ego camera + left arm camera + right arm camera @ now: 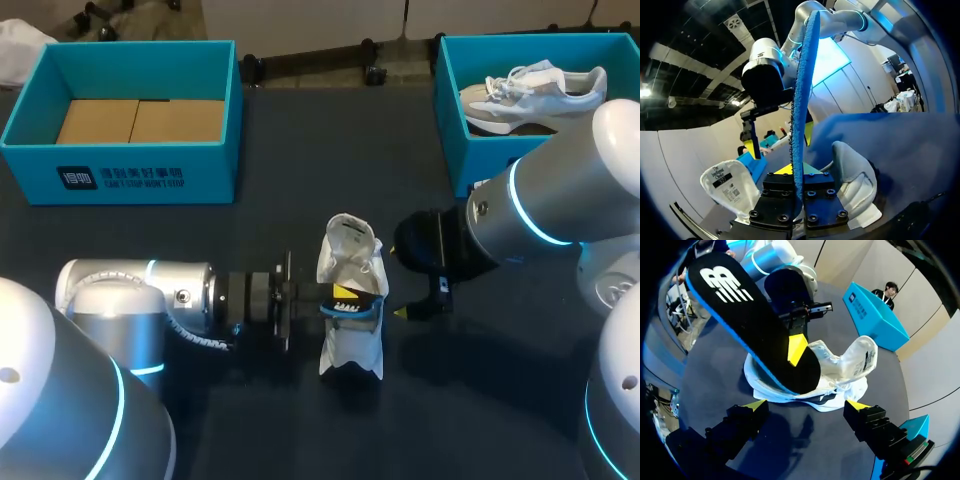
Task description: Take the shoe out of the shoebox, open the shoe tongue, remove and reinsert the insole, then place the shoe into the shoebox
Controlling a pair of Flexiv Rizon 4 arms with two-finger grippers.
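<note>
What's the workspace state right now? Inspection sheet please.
Surface: dark table.
Job's things: white shoe mid-table, tongue pulled open; insole mostly out, its lower end at the shoe's opening; left shoebox holds cardboard; right shoebox holds a second shoe.
Clutter: nothing seen.
Hands: left hand shut on the insole; right hand open, beside the shoe.
Cables: coiled cable at the left arm's wrist.
Surroundings: nothing seen reaching over the table.
</note>
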